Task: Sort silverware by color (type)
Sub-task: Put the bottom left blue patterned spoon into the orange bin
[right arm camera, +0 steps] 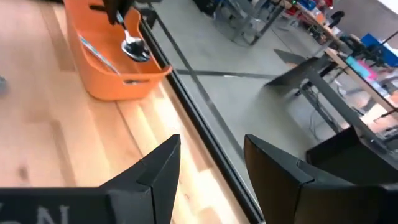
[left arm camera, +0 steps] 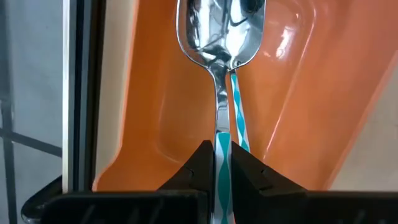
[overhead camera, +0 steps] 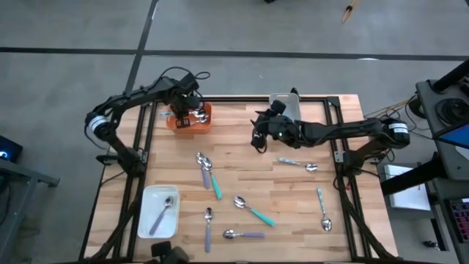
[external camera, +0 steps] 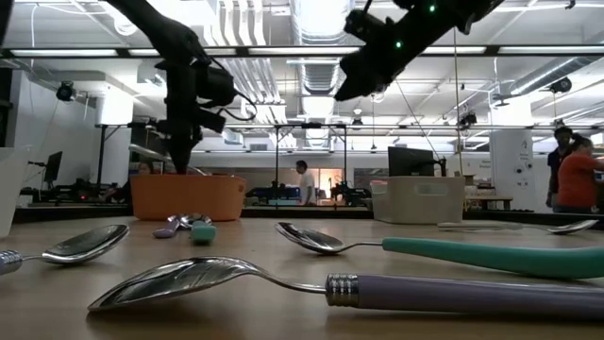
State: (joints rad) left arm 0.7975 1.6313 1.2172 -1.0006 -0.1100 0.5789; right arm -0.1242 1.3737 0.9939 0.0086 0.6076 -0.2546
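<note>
We judged the sort well short of done. Lower left of the high view, the white tray (overhead camera: 149, 218) held one spoon (overhead camera: 164, 215), while seven spoons, among them a purple-handled spoon (overhead camera: 244, 235), lay loose across the bench (overhead camera: 242, 139). Farther up, the left end effector (overhead camera: 185, 111) was clamped on a teal-handled spoon (left arm camera: 222, 68) over the orange tray (overhead camera: 192, 119); the right end effector (overhead camera: 259, 136) hung open and empty beside the grey tray (overhead camera: 284, 105). We read letters on the right end effector.

Bare wood lies open between the orange tray (overhead camera: 199, 122) and the scattered spoons (overhead camera: 253, 211).
</note>
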